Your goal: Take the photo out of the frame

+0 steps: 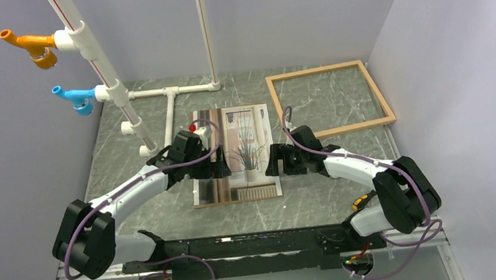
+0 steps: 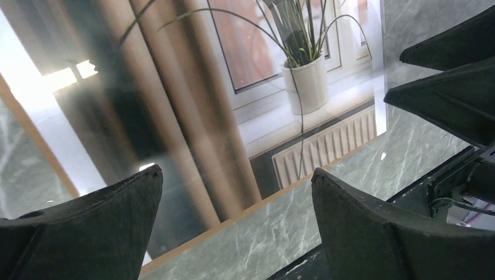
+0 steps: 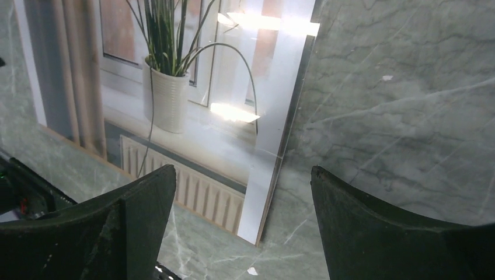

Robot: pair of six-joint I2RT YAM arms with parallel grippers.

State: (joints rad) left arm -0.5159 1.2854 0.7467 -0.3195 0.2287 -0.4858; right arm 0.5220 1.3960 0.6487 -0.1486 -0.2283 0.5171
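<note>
1. The left gripper hovers over the left edge of the photo, jaws apart.
2. The photo lies flat mid-desk.
3. The right gripper is at the photo's right edge, jaws apart.
4. The frame lies at the desk's far right corner.

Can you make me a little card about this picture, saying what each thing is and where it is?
photo: flat on the table, in the middle, picture side up, shiny with glare
frame: empty, lying at the far right, apart from the photo
left gripper: at the photo's left side, jaws open, holding nothing
right gripper: at the photo's right edge, jaws open, holding nothing
white pipes: far left, with an orange fitting and a blue fitting
</note>
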